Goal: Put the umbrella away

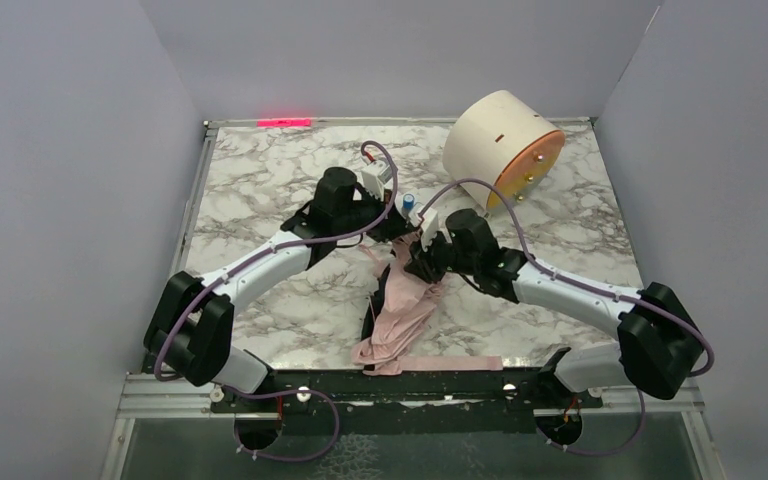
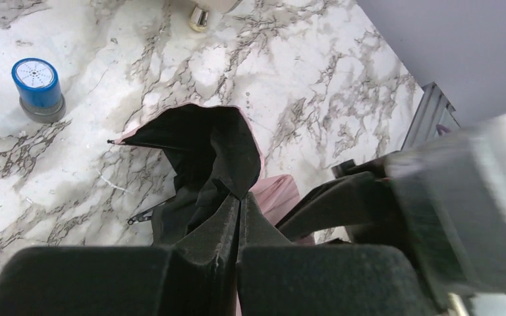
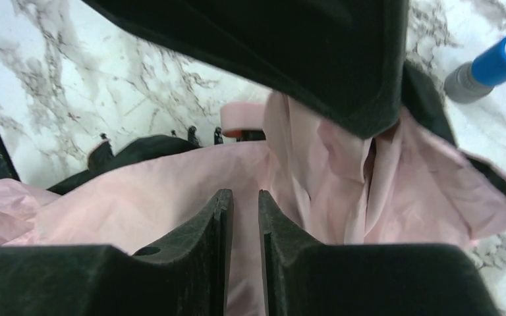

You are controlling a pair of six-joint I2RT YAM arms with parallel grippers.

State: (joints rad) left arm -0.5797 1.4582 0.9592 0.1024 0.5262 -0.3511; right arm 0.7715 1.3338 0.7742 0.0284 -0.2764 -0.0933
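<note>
We are seeing the pale pink fabric compact umbrella (image 1: 405, 305) lying collapsed and rumpled in the middle of the white marbled desk (image 1: 260, 180), reaching down toward the lower centre of the overhead view. Its long pink strap (image 1: 460, 363) is trailing flat along the desk's near edge, lower centre-right.

The left pincer (image 2: 239, 209) is sitting at the umbrella's upper end. In its own view its fingers are pressing together on a peak of the black inner side of the canopy, which is rising off the desk to the tips.

The right pincer (image 3: 244, 201) is hovering just beside it, low over the pink folds. Its fingers (image 3: 214, 217) are standing a narrow slit apart. We cannot tell whether any fabric is caught between them.

A small blue-capped cylinder with a grey base (image 2: 37, 89) is standing upright on the desk, near the umbrella's upper end but apart from it.

A cream cylindrical drum with an orange face (image 1: 495, 140) is lying on its side in the upper right of the overhead view, well apart from the umbrella.
</note>
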